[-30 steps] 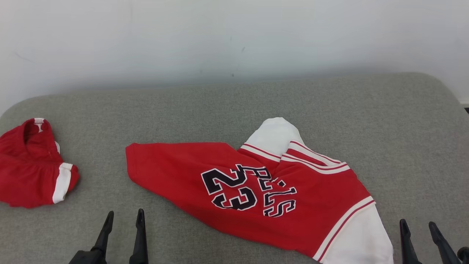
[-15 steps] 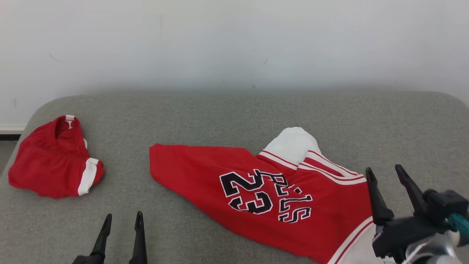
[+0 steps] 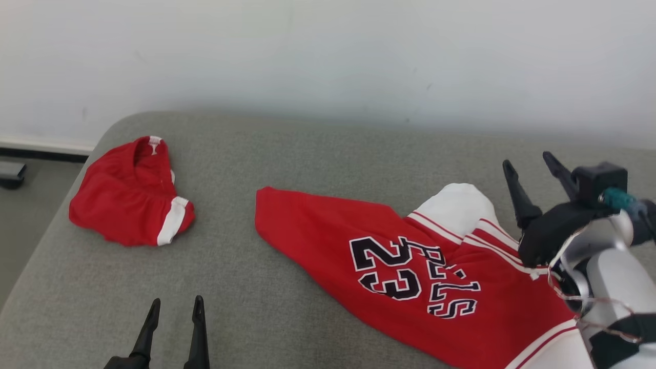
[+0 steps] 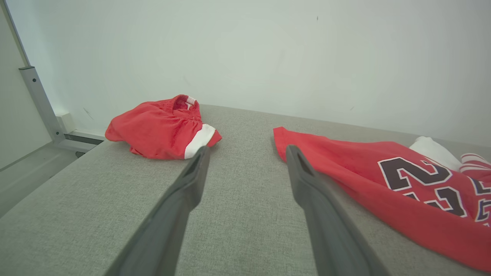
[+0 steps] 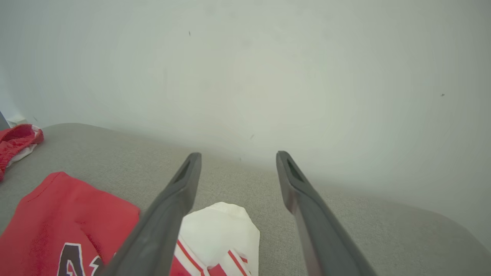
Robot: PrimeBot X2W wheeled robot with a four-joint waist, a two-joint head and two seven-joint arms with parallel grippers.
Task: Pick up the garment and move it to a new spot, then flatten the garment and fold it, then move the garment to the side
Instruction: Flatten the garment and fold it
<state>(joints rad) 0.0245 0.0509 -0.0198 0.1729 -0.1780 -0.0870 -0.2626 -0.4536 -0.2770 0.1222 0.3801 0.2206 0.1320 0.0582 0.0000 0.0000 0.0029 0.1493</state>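
Right fingers [image 3: 515, 192] have risen, parted, hovering over the garment [image 3: 318, 230].

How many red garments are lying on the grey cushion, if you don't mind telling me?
2: the number 23 jersey at centre-right, and a smaller bunched red piece near the cushion left edge.

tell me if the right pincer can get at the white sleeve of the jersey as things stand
Probably yes. The right pincer hangs open just beside the white sleeve, which lies exposed on the grey cushion with nothing over it or between them. It would need to tip down onto it.
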